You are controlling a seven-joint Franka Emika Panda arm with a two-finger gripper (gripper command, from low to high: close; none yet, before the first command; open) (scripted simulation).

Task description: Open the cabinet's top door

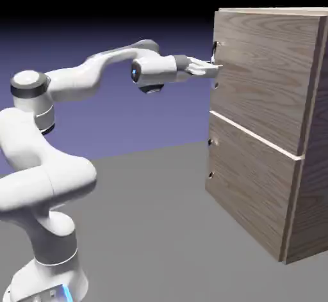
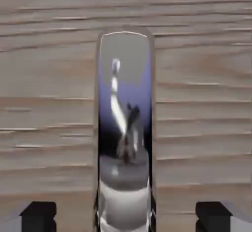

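Jaws of the gripper [image 2: 126,217] spread, one finger on either side of the shiny handle [image 2: 125,128], at the top door [image 1: 266,70], upper part of the wood-grain cabinet [image 1: 310,173]. Grey, matte supporting surface [image 1: 160,230]; blue-violet backdrop [image 1: 173,115], darkening to black above.

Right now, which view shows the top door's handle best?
The hand view: the handle fills its middle, shiny and unobstructed, against wood grain. The exterior view shows only small dark bits at the door's edge, beside the claw.
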